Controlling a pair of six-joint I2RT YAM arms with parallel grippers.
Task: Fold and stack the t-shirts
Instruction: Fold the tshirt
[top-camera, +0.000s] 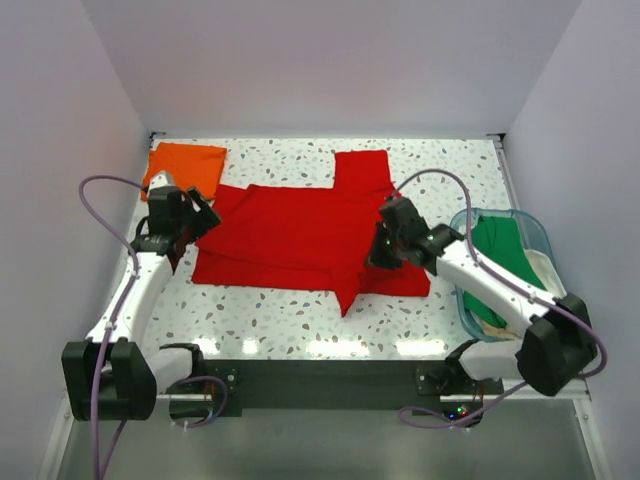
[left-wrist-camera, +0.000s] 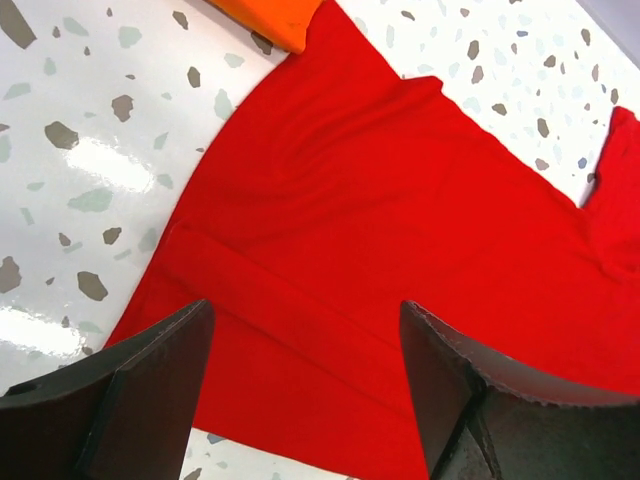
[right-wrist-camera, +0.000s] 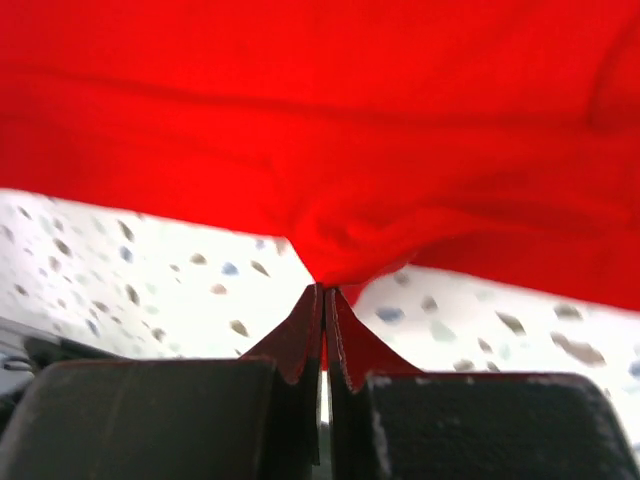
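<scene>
The red t-shirt (top-camera: 300, 235) lies spread over the middle of the table, one sleeve pointing to the back and one to the front. My right gripper (top-camera: 380, 255) is shut on a pinch of the red t-shirt's (right-wrist-camera: 330, 150) edge near the front sleeve and lifts it slightly; the right gripper (right-wrist-camera: 326, 290) shows its fingers pressed together. My left gripper (top-camera: 200, 222) is open over the shirt's left end, its fingers (left-wrist-camera: 160, 370) astride the red cloth (left-wrist-camera: 380, 220), holding nothing. A folded orange t-shirt (top-camera: 185, 163) lies at the back left. A green t-shirt (top-camera: 500, 255) sits in the tub.
A translucent teal plastic tub (top-camera: 532, 232) stands at the right edge of the table, holding the green shirt and a pale cloth. The orange shirt's corner (left-wrist-camera: 270, 15) touches the red shirt's edge. Speckled white tabletop (top-camera: 280, 310) shows in front of the red shirt.
</scene>
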